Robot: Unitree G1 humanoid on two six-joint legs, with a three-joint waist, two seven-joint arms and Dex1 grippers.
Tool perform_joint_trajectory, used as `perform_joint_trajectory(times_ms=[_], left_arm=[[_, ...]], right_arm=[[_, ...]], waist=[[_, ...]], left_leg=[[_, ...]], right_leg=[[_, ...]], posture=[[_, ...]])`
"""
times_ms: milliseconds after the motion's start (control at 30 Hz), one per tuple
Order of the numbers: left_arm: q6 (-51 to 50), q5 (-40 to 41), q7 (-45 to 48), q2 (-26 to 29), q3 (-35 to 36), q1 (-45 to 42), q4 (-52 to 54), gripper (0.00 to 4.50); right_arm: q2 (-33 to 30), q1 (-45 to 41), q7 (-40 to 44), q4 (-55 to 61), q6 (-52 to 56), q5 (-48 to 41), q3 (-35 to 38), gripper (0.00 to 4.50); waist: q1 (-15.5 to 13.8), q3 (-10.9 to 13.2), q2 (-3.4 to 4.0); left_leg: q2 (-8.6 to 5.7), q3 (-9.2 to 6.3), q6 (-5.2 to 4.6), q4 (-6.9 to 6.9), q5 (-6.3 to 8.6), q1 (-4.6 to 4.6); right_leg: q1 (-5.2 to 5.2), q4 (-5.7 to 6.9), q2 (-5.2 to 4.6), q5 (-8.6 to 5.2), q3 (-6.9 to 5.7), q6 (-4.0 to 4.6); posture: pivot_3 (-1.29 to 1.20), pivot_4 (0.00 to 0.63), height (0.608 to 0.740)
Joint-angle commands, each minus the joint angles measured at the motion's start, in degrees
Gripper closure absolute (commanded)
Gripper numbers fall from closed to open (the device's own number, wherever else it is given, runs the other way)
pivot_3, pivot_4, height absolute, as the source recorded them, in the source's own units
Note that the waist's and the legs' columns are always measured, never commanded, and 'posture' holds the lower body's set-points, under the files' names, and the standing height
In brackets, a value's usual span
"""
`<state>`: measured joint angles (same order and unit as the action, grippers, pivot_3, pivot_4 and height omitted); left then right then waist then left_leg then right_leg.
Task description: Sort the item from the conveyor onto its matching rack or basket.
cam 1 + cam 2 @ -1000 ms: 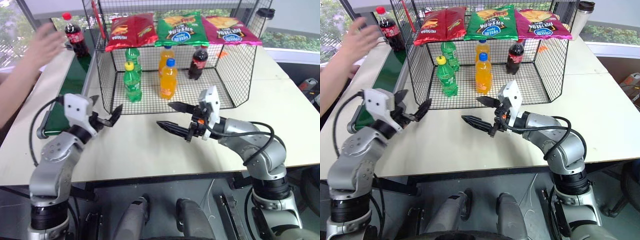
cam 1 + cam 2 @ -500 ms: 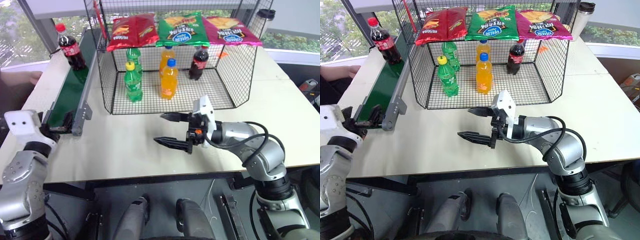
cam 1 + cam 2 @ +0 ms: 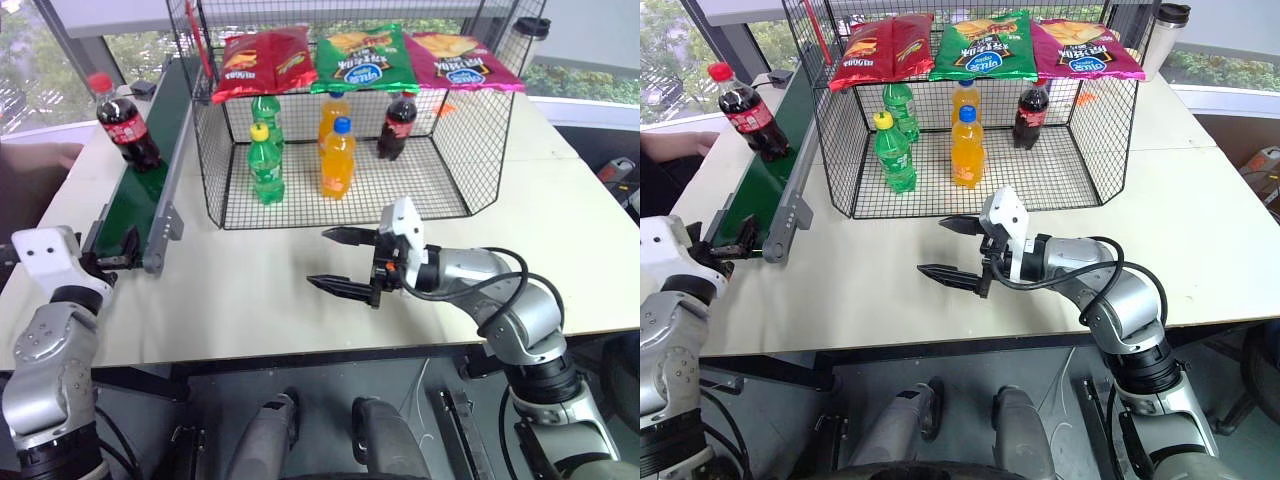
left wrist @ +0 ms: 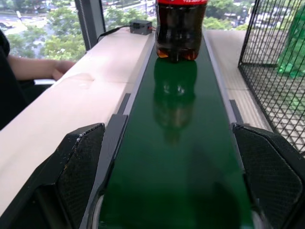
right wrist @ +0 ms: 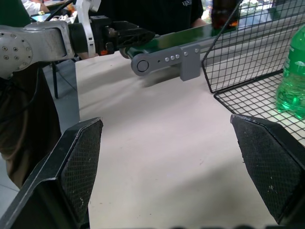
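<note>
A small cola bottle (image 3: 124, 122) with a red cap and label stands upright on the dark-green conveyor (image 3: 150, 185), about halfway along the belt. In the left wrist view the bottle (image 4: 180, 28) is straight ahead, well beyond my fingers (image 4: 78, 167). My left gripper (image 3: 112, 258) sits open at the belt's near end, level and empty. My right gripper (image 3: 320, 258) hovers open over the table in front of the black wire-mesh cage (image 3: 450, 140), holding nothing.
The cage holds two green bottles (image 3: 265, 160), two orange bottles (image 3: 337, 155) and a cola bottle (image 3: 399, 125); chip bags (image 3: 360, 55) lie along its top. A person's arm (image 3: 35, 160) rests left of the conveyor. A tumbler (image 3: 526, 40) stands at the back right.
The cola bottle has ridden the belt toward me. The person's hand has drawn back from it. My left gripper swung left from the cage front to the belt's near end.
</note>
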<state>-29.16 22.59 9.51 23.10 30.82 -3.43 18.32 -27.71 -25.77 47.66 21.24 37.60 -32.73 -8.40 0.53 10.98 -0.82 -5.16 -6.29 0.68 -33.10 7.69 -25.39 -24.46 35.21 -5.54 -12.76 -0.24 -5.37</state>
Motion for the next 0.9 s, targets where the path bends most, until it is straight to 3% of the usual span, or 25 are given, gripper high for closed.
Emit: perform_joint_trajectory(times_ms=[33,867,900], left_arm=[[1.9,-0.7,-0.5,0.5,-0.3,-1.1,0.6,0.00],[3.3,-3.2,-1.6,1.0,-1.4,-2.2,-3.8,0.00],[3.3,-4.0,-1.5,1.3,-2.1,-1.9,-4.3,0.25]], right_arm=[[0.2,-0.4,-0.4,2.7,0.0,-0.7,0.6,0.08],[-0.9,0.8,-0.3,2.5,-0.7,0.1,1.1,0.08],[-0.9,0.8,-0.4,2.4,-0.9,0.4,1.2,0.02]], waist=[[0.0,0.0,0.00],[0.0,0.0,0.00],[0.0,0.0,0.00]], left_leg=[[0.00,0.00,0.00,0.00,0.00,0.00],[0.00,0.00,0.00,0.00,0.00,0.00],[0.00,0.00,0.00,0.00,0.00,0.00]], right_leg=[[0.00,0.00,0.00,0.00,0.00,0.00],[0.00,0.00,0.00,0.00,0.00,0.00],[0.00,0.00,0.00,0.00,0.00,0.00]], posture=[[0.00,0.150,0.738],[0.00,0.150,0.738],[0.00,0.150,0.738]])
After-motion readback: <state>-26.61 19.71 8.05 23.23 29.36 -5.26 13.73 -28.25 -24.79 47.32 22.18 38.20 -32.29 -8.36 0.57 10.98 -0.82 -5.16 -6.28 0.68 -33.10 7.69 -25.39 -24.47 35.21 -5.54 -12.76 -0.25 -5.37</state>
